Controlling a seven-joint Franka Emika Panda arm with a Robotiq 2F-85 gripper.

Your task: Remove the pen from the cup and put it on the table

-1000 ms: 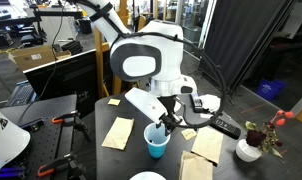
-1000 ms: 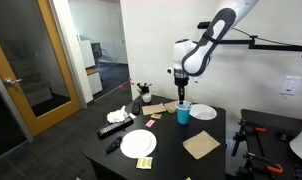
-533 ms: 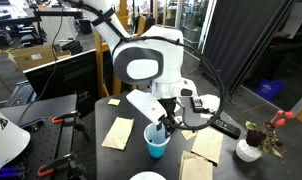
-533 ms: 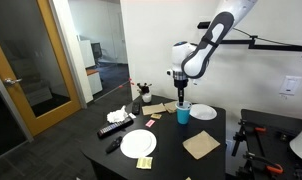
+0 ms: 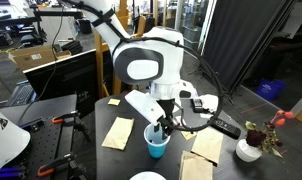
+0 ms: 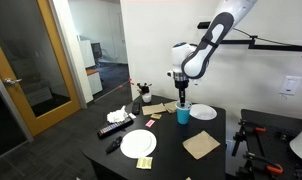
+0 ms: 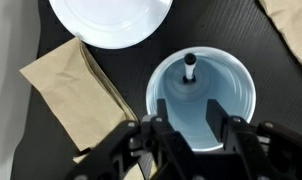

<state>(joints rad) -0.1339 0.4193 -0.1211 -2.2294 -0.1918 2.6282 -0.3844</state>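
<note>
The light blue cup (image 7: 203, 92) stands upright on the black table (image 7: 21, 140). It also shows in both exterior views (image 5: 156, 143) (image 6: 182, 113). The thin white pen (image 7: 190, 68) stands inside the cup, leaning on the far wall, its dark end up. My gripper (image 7: 195, 122) hangs straight above the cup with its jaws open, the fingertips over the cup's near rim and nothing between them. In an exterior view the gripper (image 5: 167, 122) sits just above the cup's rim.
A white plate (image 7: 111, 20) lies just beyond the cup. Tan napkins (image 7: 76, 90) lie beside the cup, another (image 7: 291, 25) at the far corner. Remotes (image 5: 226, 127), a white vase with flowers (image 5: 251, 147) and more napkins (image 5: 118, 132) lie around the table.
The arm has shifted very slightly between the earlier frames and now; the gripper stays over the cup. Nothing was taken hold of.
</note>
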